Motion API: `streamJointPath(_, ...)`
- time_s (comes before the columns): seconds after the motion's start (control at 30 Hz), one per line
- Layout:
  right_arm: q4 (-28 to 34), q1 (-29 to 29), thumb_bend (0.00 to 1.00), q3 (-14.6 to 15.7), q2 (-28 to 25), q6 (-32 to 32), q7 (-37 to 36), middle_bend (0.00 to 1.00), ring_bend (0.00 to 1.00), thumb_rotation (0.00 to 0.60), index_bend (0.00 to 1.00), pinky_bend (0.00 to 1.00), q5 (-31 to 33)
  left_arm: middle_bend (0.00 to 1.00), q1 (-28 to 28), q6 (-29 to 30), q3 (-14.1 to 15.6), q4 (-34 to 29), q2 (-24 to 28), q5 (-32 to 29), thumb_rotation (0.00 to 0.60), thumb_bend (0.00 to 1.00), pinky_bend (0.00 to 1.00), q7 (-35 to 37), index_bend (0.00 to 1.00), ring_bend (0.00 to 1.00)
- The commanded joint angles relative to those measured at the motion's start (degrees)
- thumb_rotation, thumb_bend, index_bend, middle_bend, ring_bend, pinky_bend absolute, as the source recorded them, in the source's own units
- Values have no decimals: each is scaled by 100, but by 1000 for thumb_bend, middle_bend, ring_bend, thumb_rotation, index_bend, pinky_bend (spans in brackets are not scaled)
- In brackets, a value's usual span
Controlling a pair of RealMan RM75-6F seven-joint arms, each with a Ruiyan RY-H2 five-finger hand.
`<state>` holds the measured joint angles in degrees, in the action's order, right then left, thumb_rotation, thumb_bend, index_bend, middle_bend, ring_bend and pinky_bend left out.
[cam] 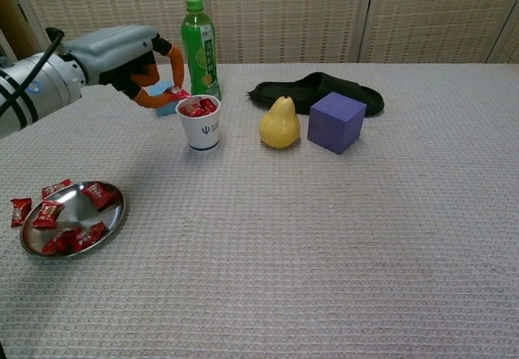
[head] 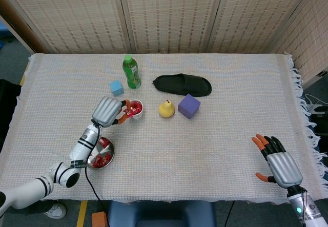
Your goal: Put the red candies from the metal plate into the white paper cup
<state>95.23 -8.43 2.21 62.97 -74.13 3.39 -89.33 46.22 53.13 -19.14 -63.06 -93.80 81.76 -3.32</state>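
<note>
Where the left hand hangs at the near-left rim of the white paper cup, it pinches one red wrapped candy between orange fingertips, just above the cup's edge. Cup: upright, already holding several red candies. Round metal plate: near the table's front-left, well apart from the cup, carrying more red candies, with two lying on the cloth just beside its left rim. Right hand: at the front-right table edge, fingers spread, holding nothing. Other items: green plastic bottle, small light-blue cube, yellow pear, purple cube, black slipper, white woven tablecloth.
</note>
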Motion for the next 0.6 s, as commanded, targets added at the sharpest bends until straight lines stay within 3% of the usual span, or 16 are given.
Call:
streamJointPath(0.03,-13,-16,46,-11,-6,31,-18,0,0,600,0,0,42,1000,465,-359,-181,634,-360,-283,600,468,1000,162,542,1000)
streamJointPath(0.3,2,12,47,-9,-27,-55,-68,0,0,600,0,0,24,1000,711,-523,-40,1321,-664,-533,600,469,1000,69,515,1000)
streamJointPath(0.6,2,29,47,35,-22,-130,-79,0,0,600,0,0,-94,990,666,-512,108,992,-565,-867,600,460,1000,-586,338,1000)
